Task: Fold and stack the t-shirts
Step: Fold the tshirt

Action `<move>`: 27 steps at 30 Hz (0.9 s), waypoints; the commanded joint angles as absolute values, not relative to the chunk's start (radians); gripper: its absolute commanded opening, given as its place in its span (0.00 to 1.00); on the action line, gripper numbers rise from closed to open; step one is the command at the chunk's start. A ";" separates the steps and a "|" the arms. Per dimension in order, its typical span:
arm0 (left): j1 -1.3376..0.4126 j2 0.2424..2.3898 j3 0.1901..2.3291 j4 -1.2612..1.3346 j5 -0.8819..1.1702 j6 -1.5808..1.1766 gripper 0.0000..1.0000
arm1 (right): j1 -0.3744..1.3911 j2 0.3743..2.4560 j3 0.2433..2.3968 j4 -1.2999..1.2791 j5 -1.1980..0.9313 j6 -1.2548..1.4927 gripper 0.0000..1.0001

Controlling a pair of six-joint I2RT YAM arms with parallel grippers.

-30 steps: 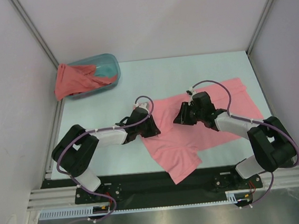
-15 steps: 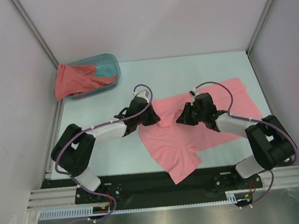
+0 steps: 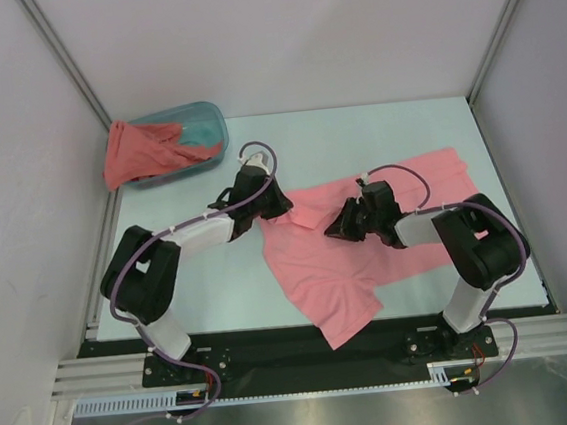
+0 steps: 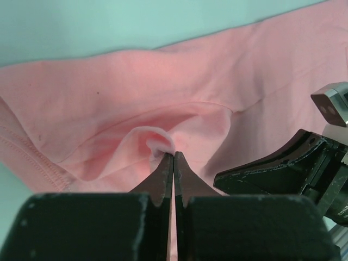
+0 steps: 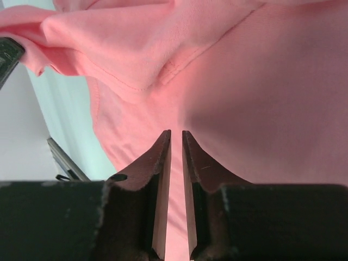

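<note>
On the mint surface [image 3: 356, 135] between white walls [image 3: 276, 32], my left gripper [image 4: 173, 154] pinches the pink shirt [image 3: 329, 268]; my right gripper [image 5: 176, 132] is nearly closed, hold unclear.

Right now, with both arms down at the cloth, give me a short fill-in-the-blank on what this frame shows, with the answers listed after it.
1. The left gripper is ____ on a raised fold of the pink t-shirt.
2. In the top view, the coral-red t-shirt hangs over the ____ end of the teal tub.
3. The right gripper is over the ____ t-shirt.
Missing words: shut; left; pink.
</note>
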State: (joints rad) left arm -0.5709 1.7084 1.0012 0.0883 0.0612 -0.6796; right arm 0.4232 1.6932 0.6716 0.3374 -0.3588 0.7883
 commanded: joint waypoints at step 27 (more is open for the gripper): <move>-0.534 1.738 1.060 0.183 0.100 -0.686 0.00 | 0.472 1.864 0.644 0.663 -0.169 1.158 0.26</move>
